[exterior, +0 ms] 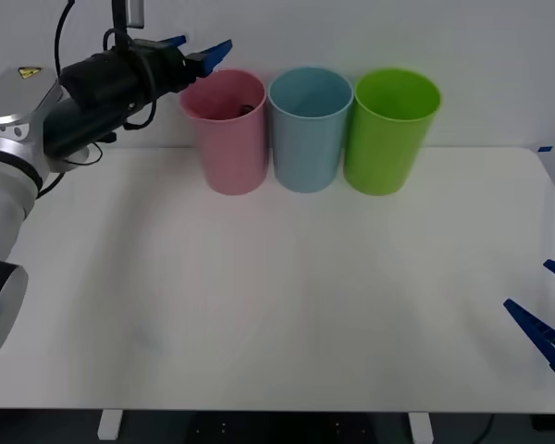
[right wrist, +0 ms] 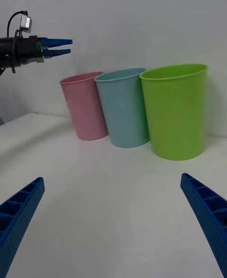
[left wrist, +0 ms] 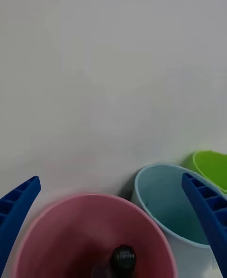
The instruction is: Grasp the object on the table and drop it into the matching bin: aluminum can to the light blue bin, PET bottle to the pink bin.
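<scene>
Against the white wall, pink bin (left wrist: pixel 94 235) apparently hides the PET bottle (left wrist: pixel 123 259).

text: none showing readable | sign: yellow warning sticker (exterior: pixel 25 70) sitting on left arm's grey shoulder, symbol too small to read

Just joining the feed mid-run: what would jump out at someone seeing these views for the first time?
Three tall bins stand in a row at the table's far edge: the pink bin, the light blue bin and a lime green bin. The left gripper hangs open above the pink bin's rim, and the PET bottle lies inside that bin, black cap showing. The right gripper waits open at the table's near right edge.
</scene>
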Controlling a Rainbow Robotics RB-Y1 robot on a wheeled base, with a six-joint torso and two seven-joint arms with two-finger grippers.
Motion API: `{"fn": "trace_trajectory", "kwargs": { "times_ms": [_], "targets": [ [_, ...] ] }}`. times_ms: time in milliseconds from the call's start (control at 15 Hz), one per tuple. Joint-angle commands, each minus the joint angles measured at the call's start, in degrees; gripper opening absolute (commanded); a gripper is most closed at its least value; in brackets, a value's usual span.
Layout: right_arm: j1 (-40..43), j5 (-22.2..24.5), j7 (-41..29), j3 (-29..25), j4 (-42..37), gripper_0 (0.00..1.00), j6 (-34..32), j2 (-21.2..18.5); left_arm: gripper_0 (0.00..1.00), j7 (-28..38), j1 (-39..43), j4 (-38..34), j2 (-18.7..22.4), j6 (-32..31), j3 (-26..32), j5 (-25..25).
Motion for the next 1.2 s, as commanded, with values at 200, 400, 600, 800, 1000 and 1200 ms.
{"fn": "trace_trajectory", "kwargs": {
  "times_ms": [200, 400, 600, 800, 1000, 1200],
  "targets": [
    [0.0, 0.0, 0.0, 0.0, 0.0, 1.00, 0.0, 0.0, 1.00, -0.3, 8.6, -9.5, 3.4, -0.8, 0.0, 5.5],
    [0.0, 0.0, 0.0, 0.0, 0.0, 1.00, 0.0, 0.0, 1.00, -1.0, 13.2, -13.4, 6.0, -2.1, 0.0, 8.7],
    [0.0, 0.0, 0.0, 0.0, 0.0, 1.00, 0.0, 0.0, 1.00, -2.0, 18.3, -17.8, 8.9, -3.7, 0.0, 11.4],
    [0.0, 0.0, 0.0, 0.0, 0.0, 1.00, 0.0, 0.0, 1.00, -2.9, 23.4, -21.3, 11.4, -6.1, 0.7, 13.8],
    [0.0, 0.0, 0.0, 0.0, 0.0, 1.00, 0.0, 0.0, 1.00, -3.9, 29.3, -23.8, 11.9, -11.7, 7.2, 11.6],
    [0.0, 0.0, 0.0, 0.0, 0.0, 1.00, 0.0, 0.0, 1.00, -5.3, 35.5, -27.4, 11.9, -14.3, 12.1, 9.8]
  ]
}}
